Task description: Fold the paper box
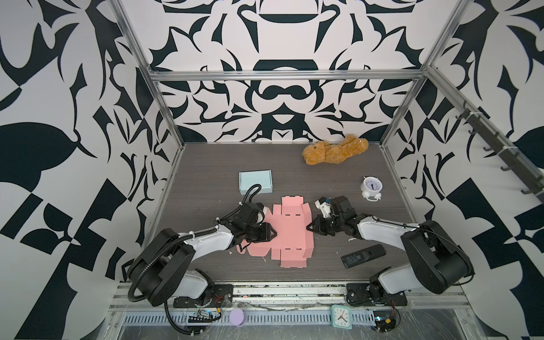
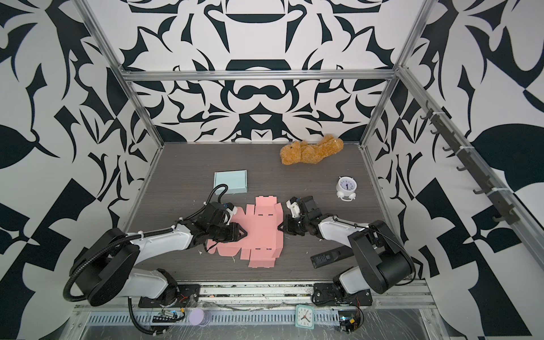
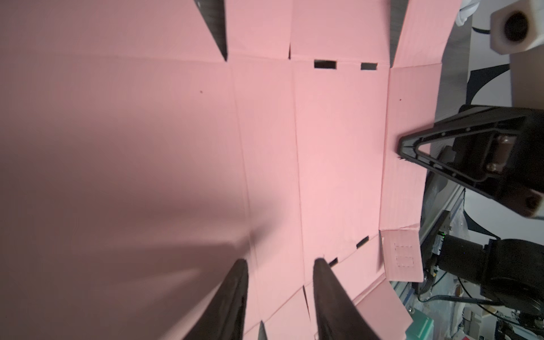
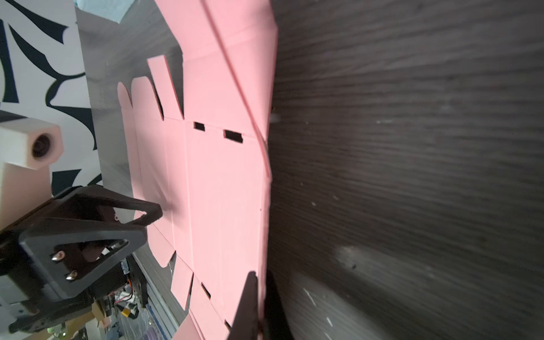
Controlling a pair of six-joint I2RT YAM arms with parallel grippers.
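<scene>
Pink box blank (image 1: 290, 232) flat; right gripper (image 1: 309, 228) pinches its edge, left gripper (image 1: 274, 232) parted above panel.

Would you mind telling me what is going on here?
A pink box blank lies mostly flat on the table, not yet folded into a box. The right gripper is pinched shut on the blank's right edge. The left gripper, jaws apart, sits low over the blank's left side.

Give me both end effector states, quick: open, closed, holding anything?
Left end effector: open, holding nothing, over the pink box sheet.
Right end effector: closed on the pink box sheet's edge.
</scene>
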